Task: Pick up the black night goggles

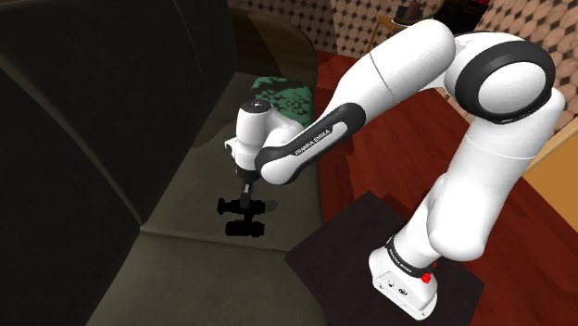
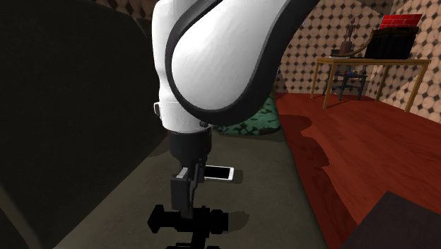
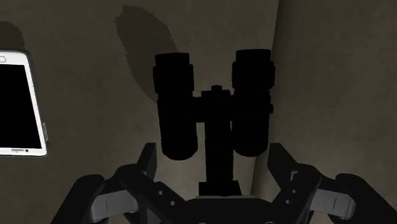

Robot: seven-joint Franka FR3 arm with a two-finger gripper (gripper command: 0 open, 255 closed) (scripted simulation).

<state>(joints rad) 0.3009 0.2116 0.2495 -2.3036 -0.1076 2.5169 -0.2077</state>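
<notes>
- Goggles (image 1: 245, 218), black, lie on the dark sofa seat (image 1: 185, 269) directly under the gripper (image 1: 245, 194), between the sofa back and the seat's front edge.
- In the wrist view the goggles (image 3: 216, 108) appear as two tubes joined by a middle bar. The fingers (image 3: 148, 162) stand apart, one outside each tube. It is black on black, so I cannot tell whether they touch it.
- In the second exterior view the gripper (image 2: 185, 201) reaches down onto the goggles (image 2: 187, 223), whose lower part is cut off by the bottom edge. The big white arm (image 2: 212, 56) leaves most of the sofa back in view.
- A white phone (image 2: 218, 173) lies flat on the seat just beyond the goggles. In the wrist view the phone (image 3: 19, 105) lies black screen up, cut by the picture's edge.
- A green patterned cushion (image 1: 282, 93) sits farther along the seat, well apart from the goggles.
- A seam (image 3: 278, 38) in the seat runs close past one tube.
- Bare seat lies around the goggles toward the sofa back, and the red floor (image 2: 353, 134) begins past the front edge.
</notes>
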